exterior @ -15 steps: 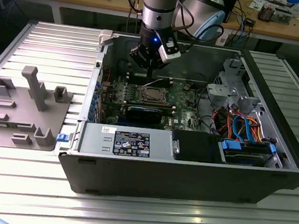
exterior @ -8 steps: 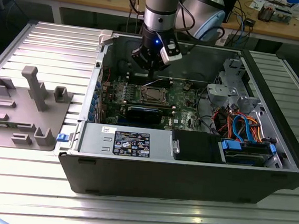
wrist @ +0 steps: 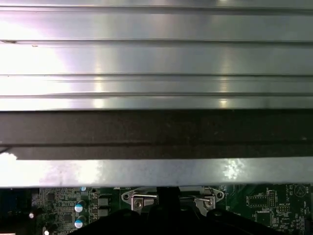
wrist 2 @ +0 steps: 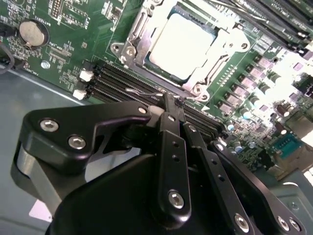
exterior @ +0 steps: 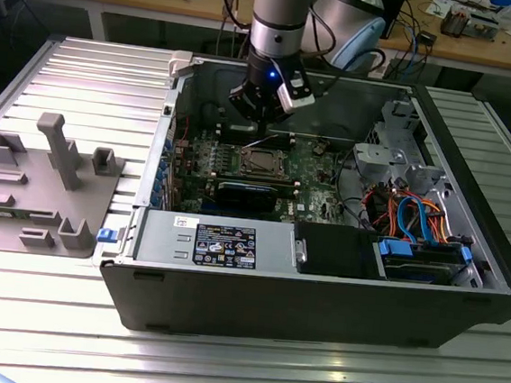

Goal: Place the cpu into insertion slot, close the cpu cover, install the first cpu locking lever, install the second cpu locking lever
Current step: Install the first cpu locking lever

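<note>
The cpu (wrist 2: 183,44) lies seated in the insertion slot (wrist 2: 147,58), just ahead of the pincer's tip. The cpu cover (wrist 2: 139,32) is folded down around it and appears to hold it flat. The pincer (wrist 2: 173,100), fingers pressed together, sits at a thin wire locking lever (wrist 2: 144,91), apparently to push it.

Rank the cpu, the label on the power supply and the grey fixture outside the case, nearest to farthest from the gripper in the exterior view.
1. The cpu, on the motherboard by the gripper.
2. The label, on the power supply.
3. The grey fixture, outside the case, exterior view's left.
</note>
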Controlling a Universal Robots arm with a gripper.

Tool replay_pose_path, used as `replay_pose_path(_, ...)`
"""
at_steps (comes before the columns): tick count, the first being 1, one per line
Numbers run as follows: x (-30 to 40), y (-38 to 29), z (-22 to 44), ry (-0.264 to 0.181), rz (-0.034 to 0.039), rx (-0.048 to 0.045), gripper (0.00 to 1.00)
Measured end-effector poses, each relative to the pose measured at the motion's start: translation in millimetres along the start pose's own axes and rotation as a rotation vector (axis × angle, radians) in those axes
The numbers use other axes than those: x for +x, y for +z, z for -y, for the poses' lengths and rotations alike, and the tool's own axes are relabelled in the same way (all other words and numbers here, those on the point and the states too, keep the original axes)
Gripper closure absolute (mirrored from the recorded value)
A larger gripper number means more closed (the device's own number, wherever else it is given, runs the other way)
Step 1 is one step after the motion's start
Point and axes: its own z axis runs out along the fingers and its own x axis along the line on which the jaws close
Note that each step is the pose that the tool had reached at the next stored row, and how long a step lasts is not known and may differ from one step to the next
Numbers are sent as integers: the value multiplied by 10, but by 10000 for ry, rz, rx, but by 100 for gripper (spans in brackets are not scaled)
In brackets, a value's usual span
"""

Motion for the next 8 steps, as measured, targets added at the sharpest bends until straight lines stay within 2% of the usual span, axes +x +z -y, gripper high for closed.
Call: replay_pose_path(8,-51,32,-19,1,0,28,89)
